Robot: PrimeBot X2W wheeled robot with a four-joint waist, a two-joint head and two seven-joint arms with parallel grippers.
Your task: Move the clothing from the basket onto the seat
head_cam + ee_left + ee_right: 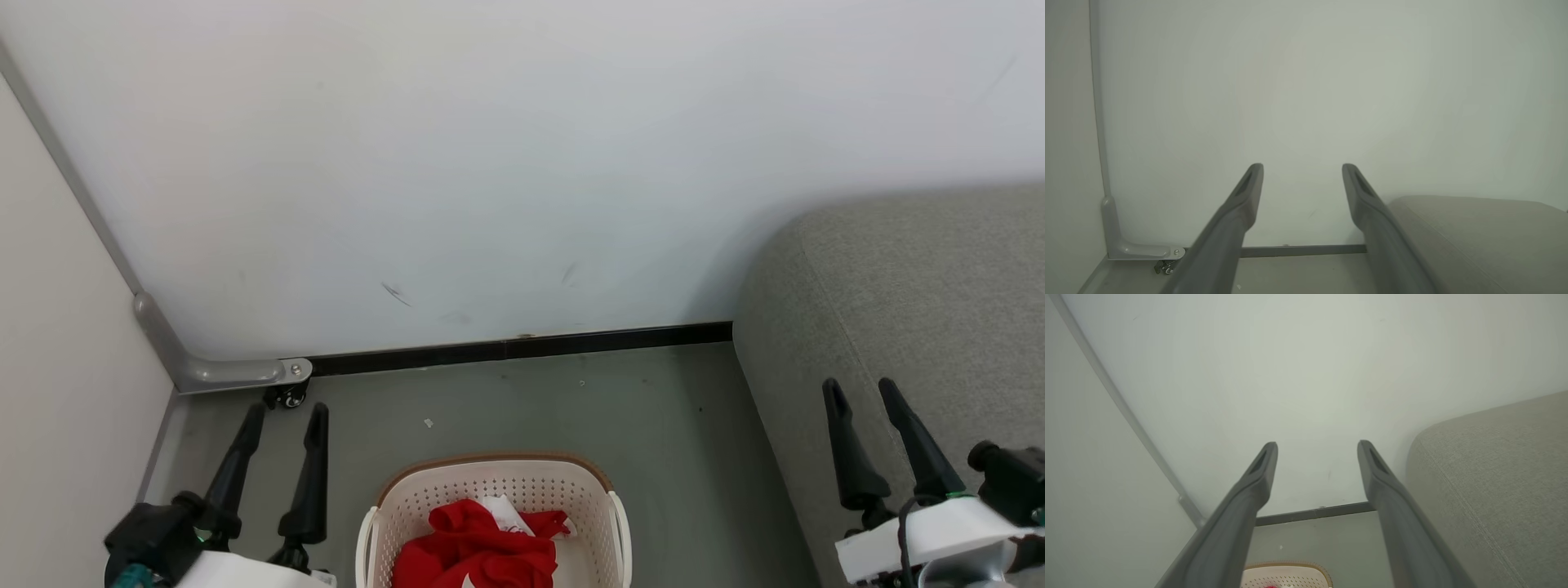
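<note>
In the head view, the basket (457,494) stands on the grey floor (653,408) at the bottom middle, cut off by the lower edge. The clothing (478,547) lies crumpled inside it, bright red with a white tag showing at the top of the heap. The seat (914,310) fills the right side, its rounded corner close to the white wall (490,163) and near the basket without touching it. The left gripper (288,408) hangs above the floor just left of the basket, its jaws spread and holding nothing. The right gripper (859,384) hangs over the near edge of the seat, its jaws likewise spread and bare. A black skirting strip (522,347) runs along the wall's foot, and a grey bracket with a small caster (237,371) sits in the left corner. In the left wrist view, the spread jaws point at the wall, with the bracket at lower left and the seat's corner at lower right. In the right wrist view, the spread jaws frame the skirting; the basket's brown rim and a speck of red show at the bottom edge, and the seat with its stitched seam rises on the right.
</note>
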